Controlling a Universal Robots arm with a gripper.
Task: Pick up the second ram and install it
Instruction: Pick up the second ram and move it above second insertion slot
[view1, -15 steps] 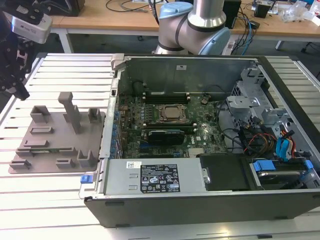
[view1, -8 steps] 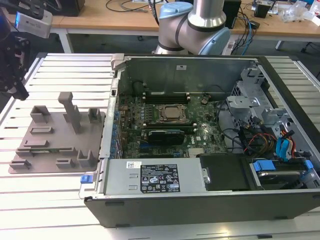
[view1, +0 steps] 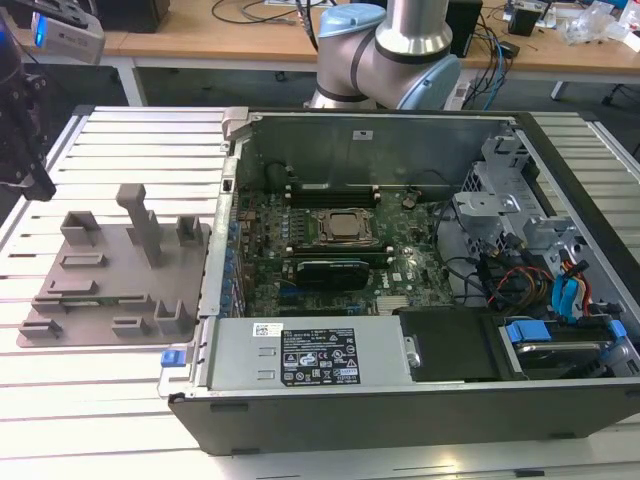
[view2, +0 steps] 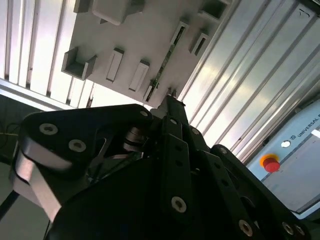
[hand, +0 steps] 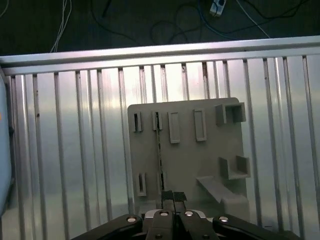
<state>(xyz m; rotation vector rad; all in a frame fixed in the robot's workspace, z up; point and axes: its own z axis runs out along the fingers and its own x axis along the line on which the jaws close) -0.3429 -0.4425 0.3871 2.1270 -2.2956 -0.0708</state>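
Can't make out any face detail on the second ram (hand: 159, 142): just a thin edge-on strip on the grey plate (hand: 200, 165) in both wrist views. Just a thin strip on that plate in the exterior view. Plate's near edge lost behind the gripper (hand: 173, 195) in the first wrist view. Gripper body cropped by the exterior view's left edge. Robot arm (view1: 395, 55) cropped at the top edge, PC case (view1: 400, 410) at the exterior view's right.
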